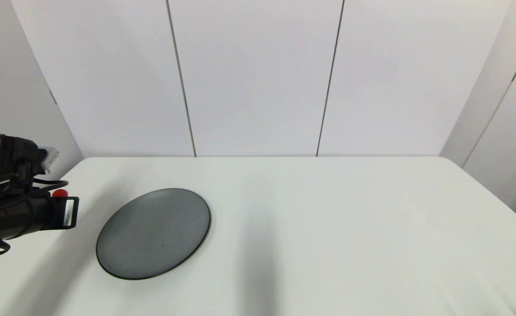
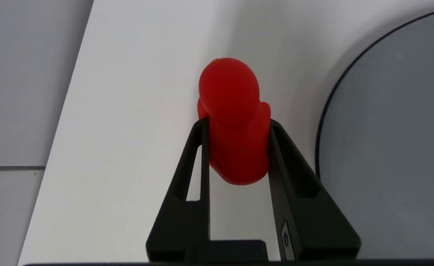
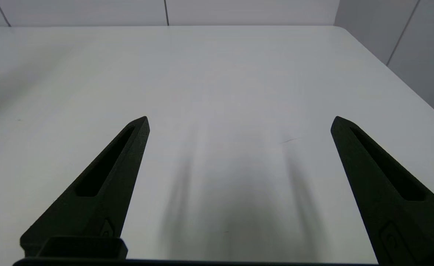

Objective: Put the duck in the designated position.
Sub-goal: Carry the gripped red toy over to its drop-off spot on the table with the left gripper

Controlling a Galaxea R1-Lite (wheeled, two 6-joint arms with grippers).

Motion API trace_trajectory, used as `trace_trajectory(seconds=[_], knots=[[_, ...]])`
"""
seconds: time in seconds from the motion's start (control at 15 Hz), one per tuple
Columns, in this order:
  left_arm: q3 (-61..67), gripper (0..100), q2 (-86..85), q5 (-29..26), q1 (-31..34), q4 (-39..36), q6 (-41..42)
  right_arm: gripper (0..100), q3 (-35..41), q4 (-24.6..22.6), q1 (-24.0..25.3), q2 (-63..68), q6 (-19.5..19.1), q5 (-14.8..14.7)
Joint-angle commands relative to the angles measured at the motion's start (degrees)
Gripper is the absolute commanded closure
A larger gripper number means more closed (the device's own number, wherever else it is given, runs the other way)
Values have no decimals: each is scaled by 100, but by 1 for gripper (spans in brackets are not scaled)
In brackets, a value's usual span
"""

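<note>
the duck [image 2: 235, 122] is pinched between the two black fingers of the left gripper [image 2: 237, 123], its round head poking out past the fingertips and its body clamped on both flanks. in the head view only a small red patch of it [image 1: 59, 193] shows above the arm at the table's left edge, just left of the grey plate [image 1: 153, 233]. it hangs clear of the table [image 1: 328, 228]. to do this step well, the grip looks best kept firm and level while the arm carries the duck over to its spot; no mark shows on the tabletop, so the place must be judged by position alone, and the plate's rim sits close enough that a low swing could clip it. lowering until the base touches before the fingers part should keep the glossy toy from rolling. the right gripper [image 3: 239, 122] hangs spread wide and empty above bare tabletop, apart from the work.
</note>
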Motion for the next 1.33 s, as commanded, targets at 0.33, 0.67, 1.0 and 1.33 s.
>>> trace_trajectory(seconds=[0.33,0.67,1.0,1.33], knots=[[20,100,805,9,28,-298,-438,0,2,-2,2,7,0,1],[29,100,981,9,55,-517,-676,0,2,-2,2,7,0,1],[20,100,1025,-439,187,-640,-649,0,2,-2,2,7,0,1],[29,100,893,-1230,380,-473,-579,0,2,-2,2,7,0,1]])
